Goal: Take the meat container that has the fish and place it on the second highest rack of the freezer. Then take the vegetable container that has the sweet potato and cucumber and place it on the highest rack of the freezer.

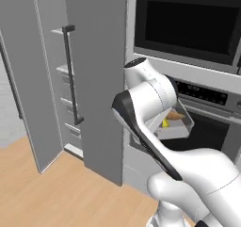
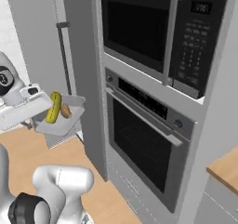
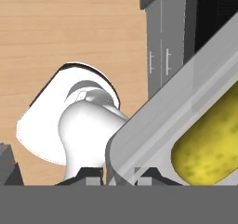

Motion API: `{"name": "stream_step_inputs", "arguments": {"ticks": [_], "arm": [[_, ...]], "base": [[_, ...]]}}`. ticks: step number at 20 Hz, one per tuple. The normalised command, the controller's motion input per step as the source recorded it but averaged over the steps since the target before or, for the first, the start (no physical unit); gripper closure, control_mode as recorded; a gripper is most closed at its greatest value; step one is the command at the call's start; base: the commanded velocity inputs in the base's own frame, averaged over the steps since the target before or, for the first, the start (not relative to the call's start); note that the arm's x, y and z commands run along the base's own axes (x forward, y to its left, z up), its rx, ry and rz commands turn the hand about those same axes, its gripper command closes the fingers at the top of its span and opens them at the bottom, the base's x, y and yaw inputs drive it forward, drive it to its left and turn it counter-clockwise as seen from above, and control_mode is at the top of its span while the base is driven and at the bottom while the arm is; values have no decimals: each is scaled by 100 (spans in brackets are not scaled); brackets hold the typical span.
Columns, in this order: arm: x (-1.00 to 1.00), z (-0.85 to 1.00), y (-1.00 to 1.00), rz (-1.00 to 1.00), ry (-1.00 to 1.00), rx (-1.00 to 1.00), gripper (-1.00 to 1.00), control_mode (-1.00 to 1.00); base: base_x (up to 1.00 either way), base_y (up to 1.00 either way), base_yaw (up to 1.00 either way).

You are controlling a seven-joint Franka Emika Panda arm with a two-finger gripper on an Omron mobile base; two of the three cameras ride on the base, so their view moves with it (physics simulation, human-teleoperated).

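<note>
My gripper (image 3: 118,174) is shut on the near rim of the vegetable container (image 3: 176,107), a rectangular light grey tray held in the air in front of the oven. In it lie the yellow-green cucumber (image 2: 54,108) and the orange-brown sweet potato (image 2: 65,110). From the left, the vegetable container (image 1: 181,129) shows past my forearm, with the sweet potato (image 1: 176,115) at its top. The freezer (image 1: 66,70) stands open to the left of it, its pale shelves showing behind a dark bar handle (image 1: 70,75). The meat container and the fish are out of view.
A black-windowed microwave (image 2: 139,28) sits above a wall oven (image 2: 144,148), right of the freezer. A tall grey panel (image 1: 99,80) stands between tray and shelves. Another grey panel (image 1: 23,80) is at far left. The floor (image 1: 56,193) is wood; a counter corner (image 2: 228,167) is at far right.
</note>
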Motion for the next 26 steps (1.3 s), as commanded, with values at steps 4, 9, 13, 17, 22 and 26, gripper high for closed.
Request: {"name": "stream_step_inputs", "arguments": {"ticks": [4, 9, 13, 17, 22, 26], "arm": [[0, 0, 0, 0, 0, 0, 100, 100], [0, 0, 0, 0, 0, 0, 100, 100], [0, 0, 0, 0, 0, 0, 100, 100], [0, 0, 0, 0, 0, 0, 100, 100], [0, 0, 0, 0, 0, 0, 100, 100], [0, 0, 0, 0, 0, 0, 100, 100]], "base": [[94, 100, -37], [41, 100, -48], [2, 100, -43], [-6, 100, -36], [0, 100, -28], [0, 89, -21]]}}
